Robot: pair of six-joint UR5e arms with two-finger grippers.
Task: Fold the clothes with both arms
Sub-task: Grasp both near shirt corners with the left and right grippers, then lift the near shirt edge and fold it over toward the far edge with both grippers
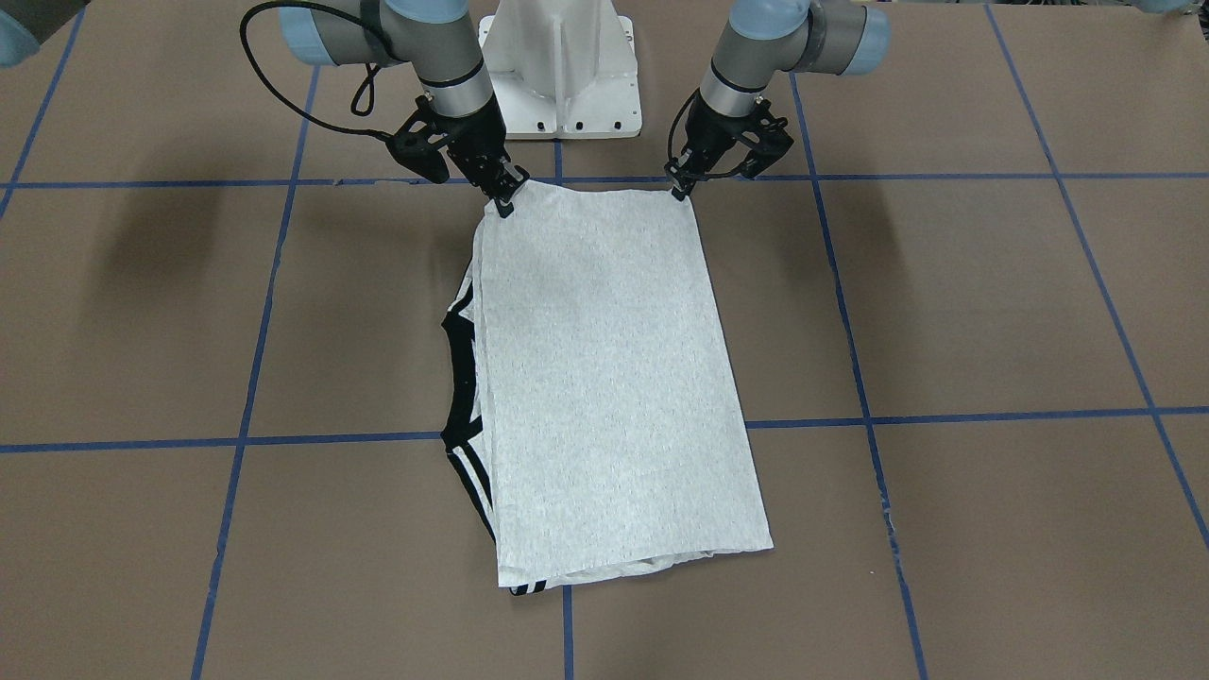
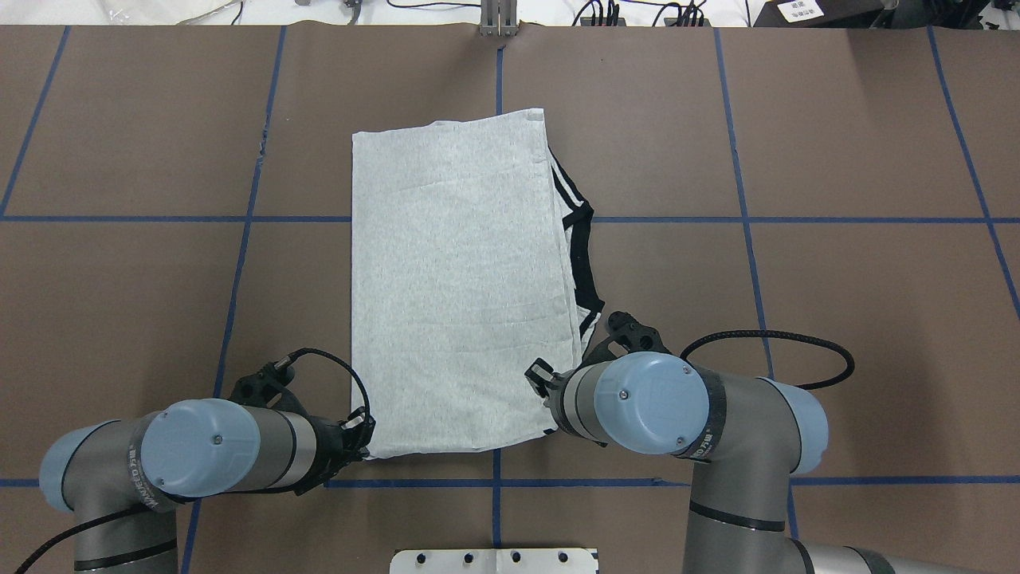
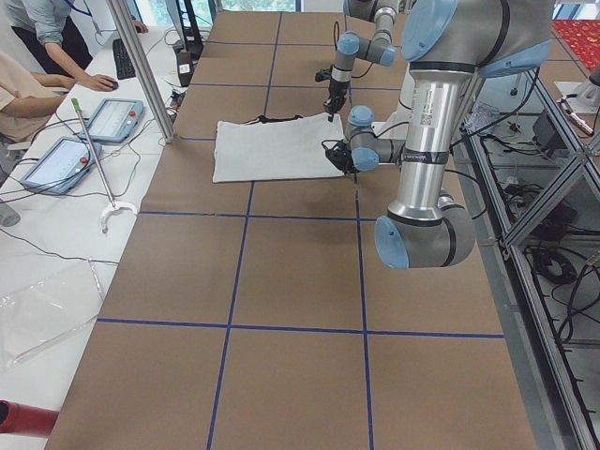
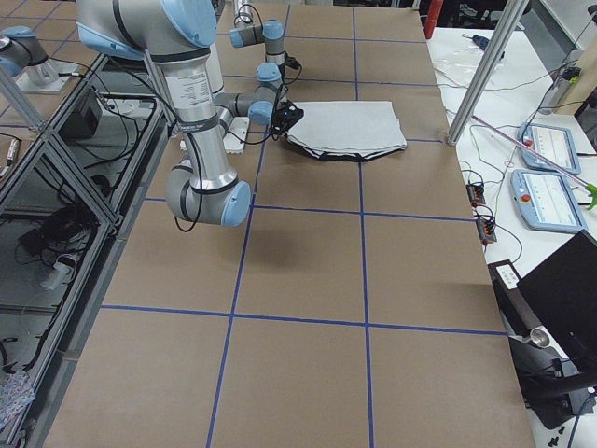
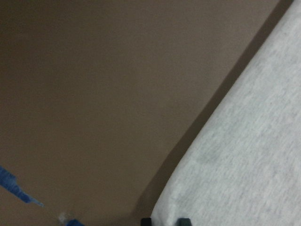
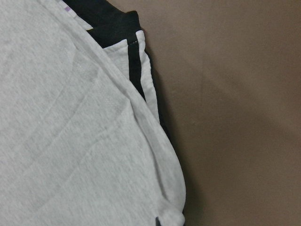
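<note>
Though flat, T-shirt [image 1: 604, 378] blank grey, black-edged.

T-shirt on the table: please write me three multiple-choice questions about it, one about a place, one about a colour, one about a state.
1. Where do the left fingers and the right fingers meet the T-shirt?
A. at the two corners nearest the robot's base
B. at the two far corners
C. at its middle

2. What colour is the trim showing along one long side?
A. red
B. black and white
C. green

3. How is the T-shirt?
A. spread open with both sleeves out
B. hanging in the air
C. folded into a long rectangle, lying flat

Answers: 1 A, the front-facing view shows each pair on a near corner. 2 B, the right wrist view shows black and white stripes. 3 C, the overhead view shows a flat grey rectangle.
</note>
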